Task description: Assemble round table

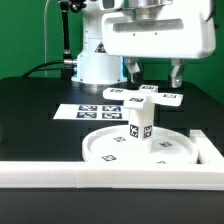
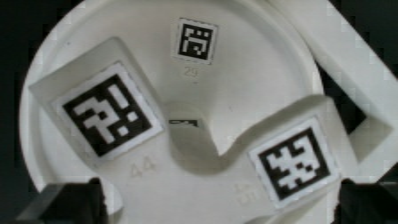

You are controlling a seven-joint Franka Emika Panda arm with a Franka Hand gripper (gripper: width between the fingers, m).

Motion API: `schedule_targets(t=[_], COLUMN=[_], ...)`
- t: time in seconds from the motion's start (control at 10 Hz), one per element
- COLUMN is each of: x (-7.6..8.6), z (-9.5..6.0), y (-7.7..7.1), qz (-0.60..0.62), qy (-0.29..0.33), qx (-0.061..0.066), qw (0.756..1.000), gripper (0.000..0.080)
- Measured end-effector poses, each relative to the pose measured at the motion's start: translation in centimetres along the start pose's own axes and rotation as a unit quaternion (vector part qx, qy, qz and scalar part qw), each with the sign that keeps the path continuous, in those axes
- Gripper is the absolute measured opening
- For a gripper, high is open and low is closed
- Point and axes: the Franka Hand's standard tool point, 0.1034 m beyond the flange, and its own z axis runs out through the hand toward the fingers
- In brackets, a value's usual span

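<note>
The large round disc (image 1: pixel 105 148) lies flat near the front of the table. The short leg (image 1: pixel 138 126) stands upright on its middle. The flat cross-shaped base (image 1: pixel 152 98) sits on top of the leg. My gripper (image 1: pixel 155 80) hangs just above the base, open and empty, with one finger on each side of it. In the wrist view the base (image 2: pixel 196 150) with its square tags fills the picture. My gripper (image 2: pixel 217 205) shows as two dark fingertips (image 2: pixel 71 200) spread wide at the corners, either side of the middle of the cross.
The marker board (image 1: pixel 90 110) lies flat behind the disc at the exterior view's left. A long white rail (image 1: pixel 100 176) runs along the front and turns up at the exterior view's right (image 1: pixel 208 148). The arm's white pedestal (image 1: pixel 97 62) stands at the back.
</note>
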Motion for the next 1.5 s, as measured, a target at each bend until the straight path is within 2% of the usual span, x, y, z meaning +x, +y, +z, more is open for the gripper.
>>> schedule_targets(t=[0.1,0.4,0.6,0.7,0.8,0.9,1.0,1.1,1.3,1.5], x=[-0.09,-0.09,-0.05,0.01,-0.03,0.04,0.09,0.12,0.27,0.33], z=[0.16,0.26,0.27,0.23,0.22,0.1,0.01,0.09,0.11,0.13], y=[0.15,0.17,0.19,0.12,0.0,-0.09,-0.22,-0.03,0.17,0.26], qz=[-0.082,-0.187,-0.267,-0.352,-0.409,-0.483,-0.522,-0.529,-0.605,-0.657], qy=[-0.006,-0.006,-0.005,-0.002,-0.001,-0.002,-0.001,-0.002,-0.005,-0.007], qx=[-0.003,-0.003,-0.005,-0.011,-0.012,-0.02,-0.025,-0.026,-0.029,-0.029], qw=[0.997,0.982,0.964,0.936,0.913,0.876,0.852,0.848,0.796,0.754], gripper=[0.0649,0.0649,0.0649,0.0649,0.0649,0.0649,0.0649,0.0649,0.0649,0.0649])
